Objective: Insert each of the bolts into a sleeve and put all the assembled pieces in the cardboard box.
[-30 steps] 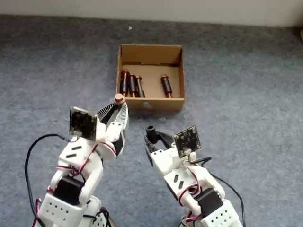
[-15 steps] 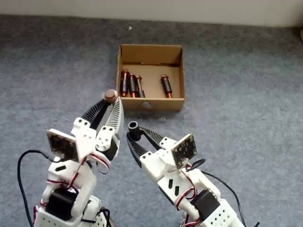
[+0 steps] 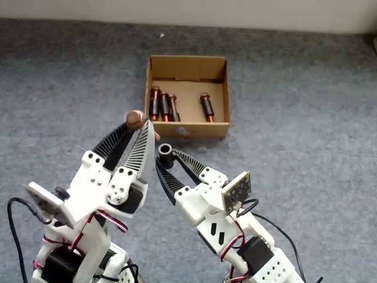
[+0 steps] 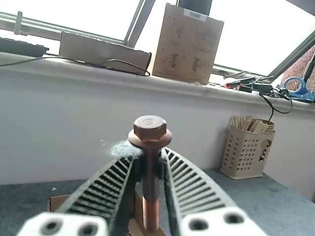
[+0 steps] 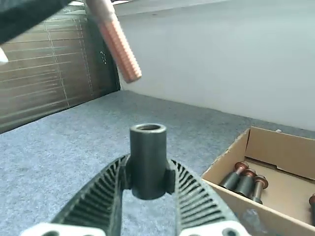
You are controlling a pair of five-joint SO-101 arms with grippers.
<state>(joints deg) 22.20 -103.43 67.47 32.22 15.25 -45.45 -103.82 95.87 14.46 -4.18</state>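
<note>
One bolt point(image 3: 135, 119), one sleeve point(image 3: 165, 152), four assemblies point(image 3: 165, 106)

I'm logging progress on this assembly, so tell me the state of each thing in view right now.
left claw, shut on bolt.
right claw, shut on sleeve.
bolt, gripped by its shank, tip above the sleeve, not inserted.
sleeve, open end up, bore empty.
cardboard box, open on top.
assembled pieces, four, lying inside the box.
</note>
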